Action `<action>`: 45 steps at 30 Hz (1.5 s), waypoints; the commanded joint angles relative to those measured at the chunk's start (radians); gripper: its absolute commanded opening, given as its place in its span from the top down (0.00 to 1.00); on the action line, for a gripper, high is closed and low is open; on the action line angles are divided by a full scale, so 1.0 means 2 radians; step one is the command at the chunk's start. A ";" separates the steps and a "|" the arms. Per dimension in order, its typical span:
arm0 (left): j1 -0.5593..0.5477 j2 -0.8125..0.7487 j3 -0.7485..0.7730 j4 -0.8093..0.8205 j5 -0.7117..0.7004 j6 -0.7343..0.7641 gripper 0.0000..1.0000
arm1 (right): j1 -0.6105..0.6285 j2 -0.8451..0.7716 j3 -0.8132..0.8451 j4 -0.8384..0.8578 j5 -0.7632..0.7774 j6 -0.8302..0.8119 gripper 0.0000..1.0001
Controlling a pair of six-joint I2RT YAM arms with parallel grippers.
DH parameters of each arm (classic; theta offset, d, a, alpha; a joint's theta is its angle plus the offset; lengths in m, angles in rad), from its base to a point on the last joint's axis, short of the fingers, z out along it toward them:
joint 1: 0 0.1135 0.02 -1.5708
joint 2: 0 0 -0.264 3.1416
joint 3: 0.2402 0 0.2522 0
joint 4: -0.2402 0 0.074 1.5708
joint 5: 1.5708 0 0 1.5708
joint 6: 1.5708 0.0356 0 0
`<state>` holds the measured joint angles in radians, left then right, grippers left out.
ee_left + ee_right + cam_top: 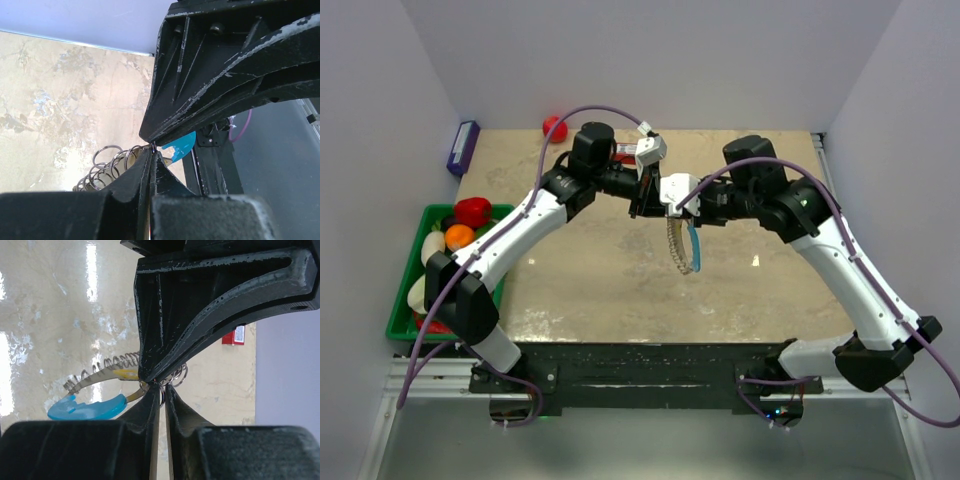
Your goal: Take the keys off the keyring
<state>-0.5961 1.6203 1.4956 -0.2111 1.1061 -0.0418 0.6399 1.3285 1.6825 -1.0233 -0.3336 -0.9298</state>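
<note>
The keyring (680, 250) hangs above the table's middle as a floppy loop of silvery rings with a light-blue curved segment (695, 245). Both grippers meet tip to tip at its top. My left gripper (654, 203) comes from the left, and its jaws (151, 149) are shut on a thin ring wire, with more rings (106, 165) to the left. My right gripper (671, 206) (163, 390) is shut on a ring, leaving only a thin slit between the fingers. In the right wrist view a small yellow key (125, 373) lies against the chain (100, 371), above the blue segment (87, 408).
A green basket (404, 305) of fruit sits at the table's left edge. A red ball (555, 127) and a dark blue box (463, 147) lie at the back left. A red box (234, 335) lies behind the grippers. White walls close in three sides.
</note>
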 commanded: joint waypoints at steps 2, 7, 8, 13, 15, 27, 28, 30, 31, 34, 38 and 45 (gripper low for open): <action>-0.001 -0.011 0.010 0.022 0.014 -0.006 1.00 | 0.004 0.004 0.006 0.006 0.020 -0.008 0.85; -0.001 -0.012 0.010 0.023 0.014 -0.006 1.00 | 0.004 -0.001 -0.006 0.012 0.026 -0.008 0.84; -0.001 -0.012 0.010 0.023 0.014 -0.006 1.00 | 0.004 0.000 -0.008 0.012 0.025 -0.008 0.85; -0.002 -0.012 0.010 0.024 0.014 -0.006 1.00 | 0.004 0.000 -0.010 0.018 0.020 -0.008 0.96; -0.002 -0.013 0.010 0.024 0.015 -0.006 1.00 | 0.004 0.000 -0.010 0.020 0.018 -0.007 1.00; -0.002 -0.016 0.009 0.023 0.015 -0.005 1.00 | 0.004 -0.083 -0.134 0.192 0.011 0.054 1.00; -0.002 -0.016 0.008 0.021 0.015 -0.004 1.00 | 0.004 -0.092 -0.148 0.209 0.013 0.059 1.00; -0.002 -0.018 0.006 0.021 0.013 -0.003 1.00 | 0.004 -0.104 -0.172 0.230 0.010 0.075 1.00; -0.001 -0.019 0.005 0.021 0.012 -0.002 1.00 | 0.001 -0.108 -0.176 0.233 0.009 0.079 1.00; -0.002 -0.018 0.005 0.022 0.012 -0.003 1.00 | -0.003 -0.117 -0.195 0.251 0.000 0.092 1.00; -0.002 -0.019 0.006 0.021 0.012 -0.002 1.00 | -0.012 -0.120 -0.203 0.268 -0.019 0.108 1.00; -0.001 -0.023 0.015 0.011 0.024 0.002 1.00 | -0.040 -0.127 -0.208 0.295 -0.046 0.141 1.00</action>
<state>-0.5892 1.6192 1.4937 -0.2253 1.0950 -0.0410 0.5922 1.0950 1.2728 -0.5564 -0.3576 -0.7151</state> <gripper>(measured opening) 0.018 0.014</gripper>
